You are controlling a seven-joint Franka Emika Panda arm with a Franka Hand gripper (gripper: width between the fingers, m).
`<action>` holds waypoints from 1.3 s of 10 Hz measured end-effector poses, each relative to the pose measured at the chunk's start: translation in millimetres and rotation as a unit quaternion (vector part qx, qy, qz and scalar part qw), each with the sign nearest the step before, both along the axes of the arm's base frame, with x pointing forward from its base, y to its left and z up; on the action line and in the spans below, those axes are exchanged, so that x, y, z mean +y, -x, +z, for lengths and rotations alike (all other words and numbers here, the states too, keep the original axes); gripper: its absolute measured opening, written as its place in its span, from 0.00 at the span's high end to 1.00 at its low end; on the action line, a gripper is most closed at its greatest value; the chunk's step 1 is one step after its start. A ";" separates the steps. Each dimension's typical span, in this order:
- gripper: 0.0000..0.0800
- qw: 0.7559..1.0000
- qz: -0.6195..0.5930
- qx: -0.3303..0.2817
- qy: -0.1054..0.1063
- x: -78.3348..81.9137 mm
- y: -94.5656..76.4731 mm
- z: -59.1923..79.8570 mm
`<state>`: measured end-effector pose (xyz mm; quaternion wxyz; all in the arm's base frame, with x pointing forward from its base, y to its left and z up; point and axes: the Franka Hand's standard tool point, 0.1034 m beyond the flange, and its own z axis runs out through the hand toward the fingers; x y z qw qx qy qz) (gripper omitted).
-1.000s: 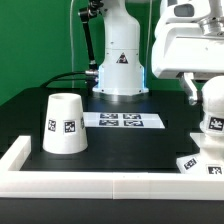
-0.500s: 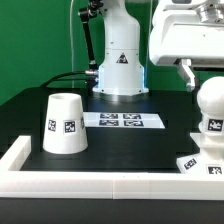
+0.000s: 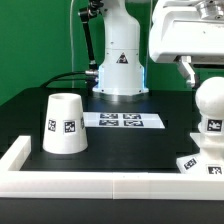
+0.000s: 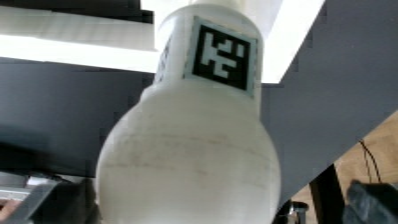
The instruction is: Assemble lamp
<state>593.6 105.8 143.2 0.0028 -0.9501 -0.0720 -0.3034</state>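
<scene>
1. Exterior view: the bulb (image 3: 211, 108) stands upright on the base (image 3: 198, 165) at the exterior view's right edge of the black worktop (image 3: 120, 150). Both are partly cut off by the frame.
2. Exterior view: the pincer (image 3: 207, 72) hangs just above the bulb, released. Its one visible finger (image 3: 187, 72) is clear of the bulb and touches nothing.
3. Exterior view: the shade (image 3: 65, 124) sits wide end down on the exterior view's left, well apart from the bulb. The marker board (image 3: 122, 120) lies farther back between them, in front of the robot pedestal (image 3: 120, 60).
4. Wrist view: the bulb (image 4: 187, 150) fills the picture, its round body nearest the camera and a tag (image 4: 222, 55) on its narrower neck. The pincer's parts in the corners are too blurred to read.
</scene>
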 end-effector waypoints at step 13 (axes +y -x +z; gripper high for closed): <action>0.13 0.934 0.014 0.358 0.002 -15.9 -1.1 -13.5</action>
